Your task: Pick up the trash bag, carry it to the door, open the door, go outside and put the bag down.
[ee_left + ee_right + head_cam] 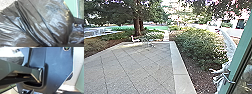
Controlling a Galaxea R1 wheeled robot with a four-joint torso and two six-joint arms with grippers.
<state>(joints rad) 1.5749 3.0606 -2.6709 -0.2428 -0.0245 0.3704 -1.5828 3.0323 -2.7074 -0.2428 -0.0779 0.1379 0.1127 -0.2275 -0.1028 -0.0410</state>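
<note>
Outdoor carry/set-down step, I judge. Trash bag (50, 23) large, close to my left gripper — grip and opening: can't tell, right gripper same. Set-down needs paving (139, 65) under bag, clearance from green frame (239, 55) — lower gently.

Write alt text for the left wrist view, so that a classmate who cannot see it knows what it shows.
A dark plastic trash bag seen very close, its shiny surface pulled into long creases and crumpled folds. Beyond the bag are a pale, speckled surface and part of a light green frame.
</note>
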